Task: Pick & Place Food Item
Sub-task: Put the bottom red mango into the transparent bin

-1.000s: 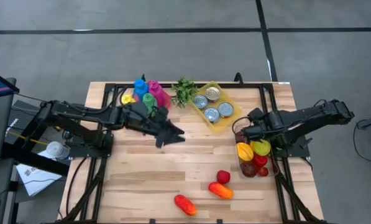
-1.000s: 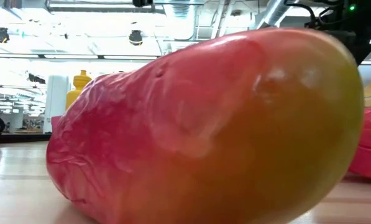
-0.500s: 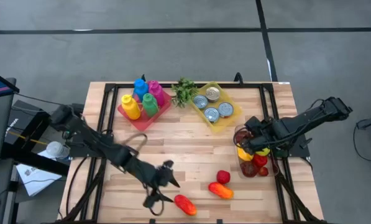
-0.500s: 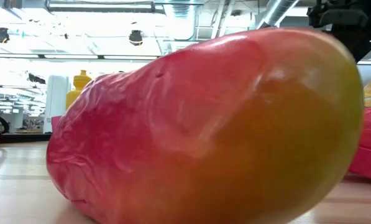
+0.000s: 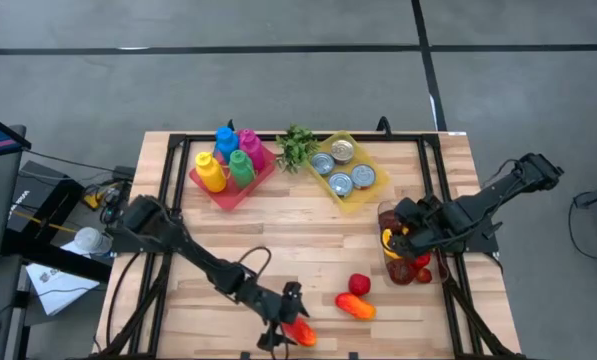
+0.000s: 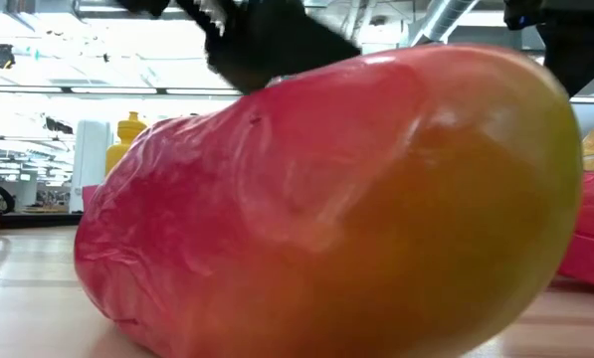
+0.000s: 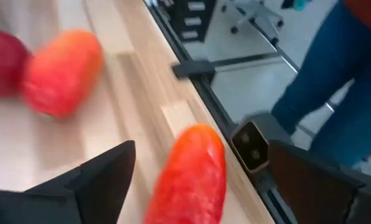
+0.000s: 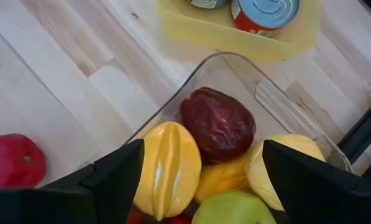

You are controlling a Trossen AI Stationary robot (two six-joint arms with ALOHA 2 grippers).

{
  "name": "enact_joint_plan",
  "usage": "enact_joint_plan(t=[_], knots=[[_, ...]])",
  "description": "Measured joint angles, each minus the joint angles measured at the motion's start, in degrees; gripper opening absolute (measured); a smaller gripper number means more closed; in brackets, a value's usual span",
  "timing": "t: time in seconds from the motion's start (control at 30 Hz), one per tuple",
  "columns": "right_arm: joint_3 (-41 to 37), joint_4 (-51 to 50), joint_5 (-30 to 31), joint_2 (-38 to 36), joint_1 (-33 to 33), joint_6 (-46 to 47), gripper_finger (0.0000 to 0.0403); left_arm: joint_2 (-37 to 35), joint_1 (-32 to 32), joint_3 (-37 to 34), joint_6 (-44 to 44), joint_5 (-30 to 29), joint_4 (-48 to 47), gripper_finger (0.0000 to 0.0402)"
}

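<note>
Swung forward, left pincer (image 5: 292, 318) now hovers above the red-orange mango (image 7: 188, 177), fingers spread wide, gripping nothing

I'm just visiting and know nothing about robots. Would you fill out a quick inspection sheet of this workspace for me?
Surface: wooden table on a black frame.
Job's things: red-orange fruit at the front edge; another orange fruit and a red fruit lie loose; clear bin holds several fruits.
Clutter: red tray of coloured bottles, yellow tray of cans, green sprig.
Grippers: left gripper open above the red-orange fruit; right gripper open above the clear bin.
Cables: black loop along the left arm.
Surroundings: a person's blue trouser leg beside the table.
</note>
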Motion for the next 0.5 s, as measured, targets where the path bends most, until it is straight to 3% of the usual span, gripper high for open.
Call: enact_joint_plan(t=[0.2,0.5], knots=[[0.0,-0.02,0.13,0.0,1.01,0.0,0.0322,6.1,-0.35,0.01,-0.07,3.42,5.38,0.0372],[0.0,0.37,0.13,0.0,1.19,0.0,0.0322,10.43,-0.3,0.04,-1.81,-1.29,3.63,0.0356]])
